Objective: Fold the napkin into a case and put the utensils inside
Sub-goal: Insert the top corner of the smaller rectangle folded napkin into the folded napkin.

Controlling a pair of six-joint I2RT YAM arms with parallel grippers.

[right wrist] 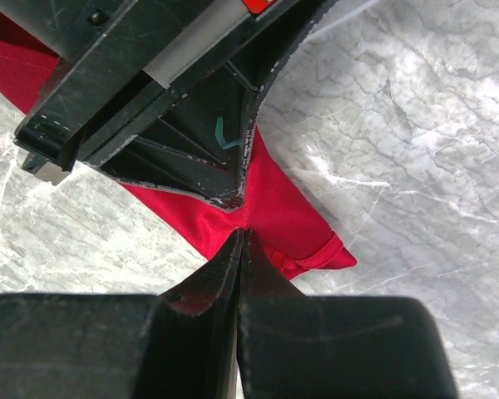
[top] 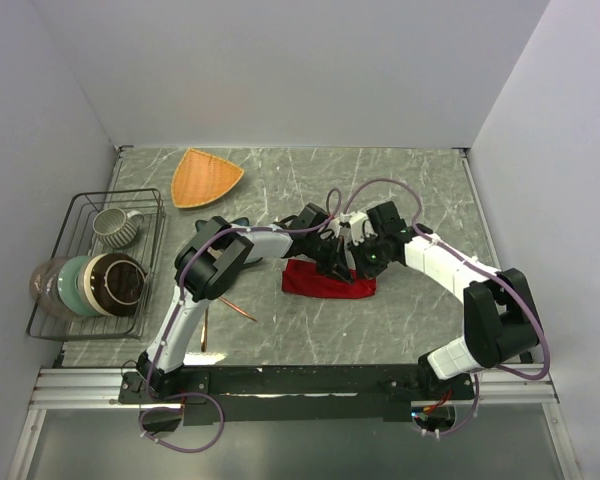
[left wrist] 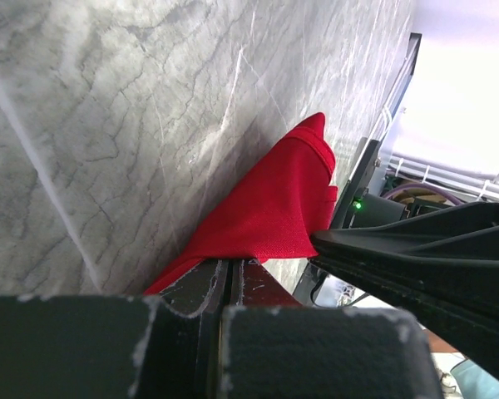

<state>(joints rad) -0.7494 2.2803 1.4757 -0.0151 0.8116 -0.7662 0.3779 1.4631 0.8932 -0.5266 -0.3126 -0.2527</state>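
Left claw [top: 332,262] clenched on the napkin [top: 329,283], tips pressed flat together with a red fold nipped between them. Right claw [top: 361,262] clamped likewise on the same cloth, just beside the left claw, nearly nose to nose with it. From the right wrist, fingers [right wrist: 212,274] closed to a hairline seam over a pinch of fabric, close to a hemmed corner; black housing of the left claw directly ahead, its tip meeting the cloth at almost the same spot. From the left wrist, fingers [left wrist: 191,291] shut just as tightly, red fabric sloping away from the tips down to the table [top: 410,190], a pointed corner at the far end. Napkin folded to a narrow red strip, directly beneath both claws and stretching a little to either side of them, on the grey marble-patterned surface. Utensils [top: 238,309] outside the cloth: thin copper-coloured pieces on bare table, well to the left of the left claw, close by that arm's lower links, one partly hidden behind the arm. Farther out, beyond and to the left of the claws, an orange triangular plate [top: 206,177]. Well off to the left, at the table's edge, a black wire rack [top: 120,194] with a pale mug [top: 115,227] and a few bowls [top: 105,283] inside.
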